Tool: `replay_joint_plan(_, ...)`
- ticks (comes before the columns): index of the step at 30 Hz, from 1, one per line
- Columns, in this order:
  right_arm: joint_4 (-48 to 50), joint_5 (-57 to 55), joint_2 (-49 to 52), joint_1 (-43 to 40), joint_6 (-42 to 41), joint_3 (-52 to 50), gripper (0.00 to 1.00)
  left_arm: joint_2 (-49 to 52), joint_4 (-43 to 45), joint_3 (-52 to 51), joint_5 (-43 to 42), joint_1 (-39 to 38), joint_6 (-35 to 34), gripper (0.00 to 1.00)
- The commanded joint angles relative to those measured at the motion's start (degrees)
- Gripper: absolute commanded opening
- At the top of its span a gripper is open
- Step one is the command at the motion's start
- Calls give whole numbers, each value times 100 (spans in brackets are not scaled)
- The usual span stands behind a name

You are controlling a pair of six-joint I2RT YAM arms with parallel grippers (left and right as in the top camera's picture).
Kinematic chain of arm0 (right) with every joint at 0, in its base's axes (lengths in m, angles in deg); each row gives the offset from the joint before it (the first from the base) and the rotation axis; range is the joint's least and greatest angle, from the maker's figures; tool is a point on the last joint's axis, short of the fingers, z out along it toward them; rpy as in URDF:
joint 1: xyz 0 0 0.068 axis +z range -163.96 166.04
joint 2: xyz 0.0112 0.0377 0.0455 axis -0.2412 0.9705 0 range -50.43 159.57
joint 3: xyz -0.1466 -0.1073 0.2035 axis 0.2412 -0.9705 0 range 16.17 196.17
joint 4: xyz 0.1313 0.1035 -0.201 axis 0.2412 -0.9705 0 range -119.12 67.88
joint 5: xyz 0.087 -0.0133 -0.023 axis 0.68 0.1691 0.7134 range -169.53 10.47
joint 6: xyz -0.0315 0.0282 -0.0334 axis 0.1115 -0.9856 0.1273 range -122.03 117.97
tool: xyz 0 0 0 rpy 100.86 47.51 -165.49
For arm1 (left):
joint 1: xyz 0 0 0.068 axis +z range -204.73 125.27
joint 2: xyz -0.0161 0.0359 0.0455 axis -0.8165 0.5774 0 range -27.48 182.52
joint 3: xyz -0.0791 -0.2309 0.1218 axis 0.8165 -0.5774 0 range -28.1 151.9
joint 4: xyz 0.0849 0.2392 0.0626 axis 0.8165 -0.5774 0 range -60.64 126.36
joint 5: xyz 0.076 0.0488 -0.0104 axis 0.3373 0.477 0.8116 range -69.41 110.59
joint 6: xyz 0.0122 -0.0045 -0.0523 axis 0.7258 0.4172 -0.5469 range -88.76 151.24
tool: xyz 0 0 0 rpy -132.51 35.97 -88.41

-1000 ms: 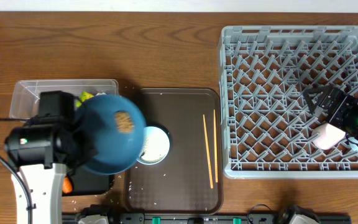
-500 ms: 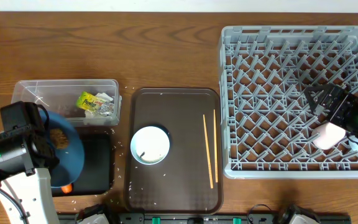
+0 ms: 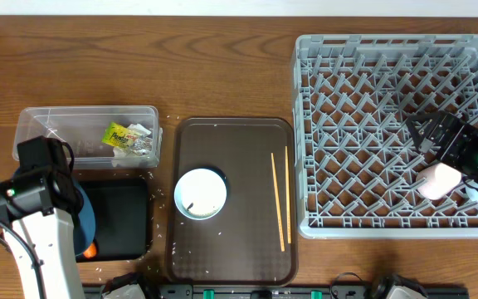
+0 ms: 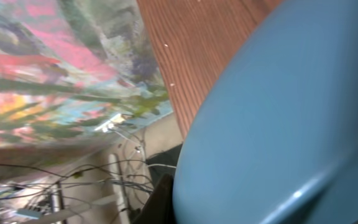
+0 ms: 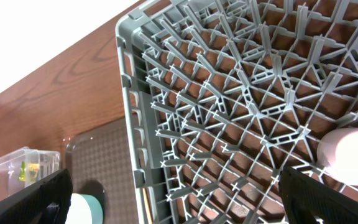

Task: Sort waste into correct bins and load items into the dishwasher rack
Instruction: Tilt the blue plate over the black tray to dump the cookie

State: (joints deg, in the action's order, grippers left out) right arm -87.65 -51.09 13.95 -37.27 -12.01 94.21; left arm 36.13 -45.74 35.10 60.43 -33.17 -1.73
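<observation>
Well, the left hand (image 3: 63, 205) is down at the near left corner of the surface (image 3: 222, 75), mostly tucked under its own wrist. It is clamped on the blue plate (image 3: 84, 223). The plate is tipped steeply, so from above only a sliver of its rim shows past the arm. In the left wrist view its blue underside fills about the right half of the frame. That sliver hangs over the left edge of the black tray (image 3: 121, 218), and the orange carrot (image 3: 91, 248) peeks out just beside it at the tray's near edge.

Behind the tray sits the clear tub (image 3: 56, 124), with the yellow-green wrapper (image 3: 119, 134) and some crumpled tissue (image 3: 144, 138) in its right half.

In the middle, the dark-brown serving tray (image 3: 231, 249) carries the pale bowl (image 3: 201, 193) and the two chopsticks (image 3: 280, 202), lying side by side on its right.

Over at the right, the right hand (image 3: 424, 135) hovers above the grey rack (image 3: 372, 91) with its fingers spread wide and nothing between them. The white-pink cup (image 3: 438, 180) lies in the rack just beside that hand, on the near side.
</observation>
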Motion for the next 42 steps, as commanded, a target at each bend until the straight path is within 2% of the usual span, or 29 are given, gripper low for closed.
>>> replay_joint_plan(1, -2, -15, 13, 127, 85, 17, 99, 205, -15, 13, 374, 24, -120, 6)
replay_joint_plan(8, -13, -13, 13, 127, 85, 17, 99, 739, -310, 229, 603, -48, -140, 6)
replay_joint_plan(12, -9, -15, 13, 127, 85, 17, 99, 796, -181, 236, 892, -192, -160, 6)
replay_joint_plan(21, -59, -15, 13, 127, 85, 17, 99, 1001, -271, 203, 957, -236, -201, 6)
replay_joint_plan(25, -72, -15, 13, 127, 87, 17, 99, 1056, -334, 278, 1064, -267, 177, 6)
replay_joint_plan(29, -20, -13, 13, 127, 85, 17, 99, 1054, -249, 538, 1482, -437, 186, 6)
replay_joint_plan(34, -96, -13, 13, 127, 85, 17, 99, 1255, -295, 492, 1165, -442, 203, 6)
replay_joint_plan(42, -85, -13, 13, 127, 85, 17, 99, 1412, -529, 715, 1690, -964, 229, 6)
